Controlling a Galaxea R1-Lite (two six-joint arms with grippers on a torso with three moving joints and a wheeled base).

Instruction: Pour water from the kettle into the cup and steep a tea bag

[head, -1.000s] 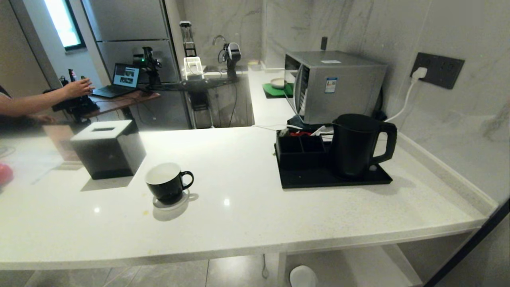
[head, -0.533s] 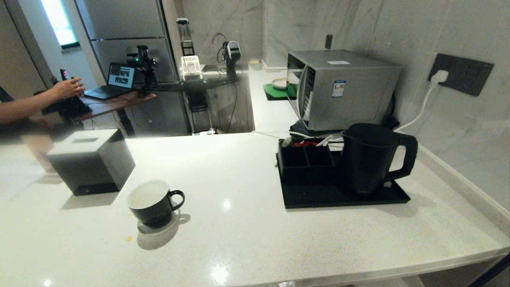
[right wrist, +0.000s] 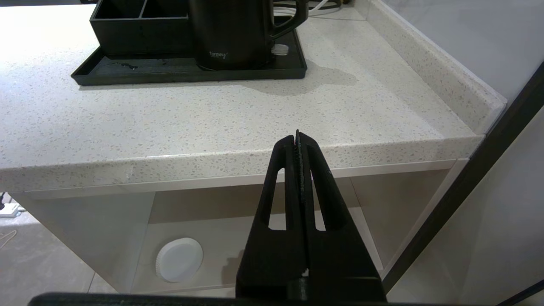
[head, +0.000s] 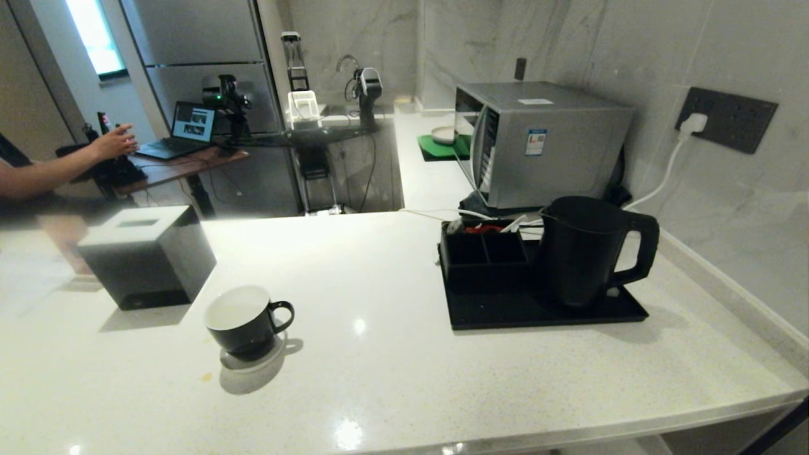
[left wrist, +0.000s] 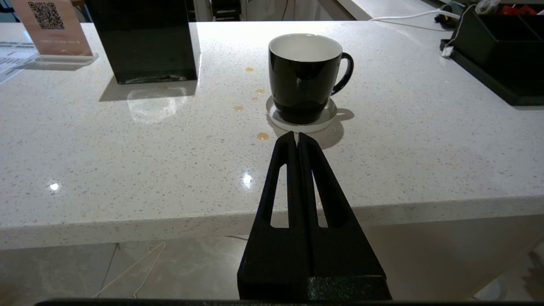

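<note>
Drips (left wrist: pixel 262 136) beside the cup (left wrist: pixel 305 76) show most clearly in my left wrist view. My left gripper (left wrist: pixel 296 137), pressed together, points at the cup; my right (right wrist: pixel 297 135), likewise together, faces the kettle (right wrist: pixel 238 32) from off the counter (right wrist: pixel 212 123).

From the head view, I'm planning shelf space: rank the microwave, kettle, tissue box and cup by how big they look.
1. microwave, largest though farthest back
2. kettle and tissue box, too close in apparent size to rank
3. cup, clearly smallest though nearest
</note>
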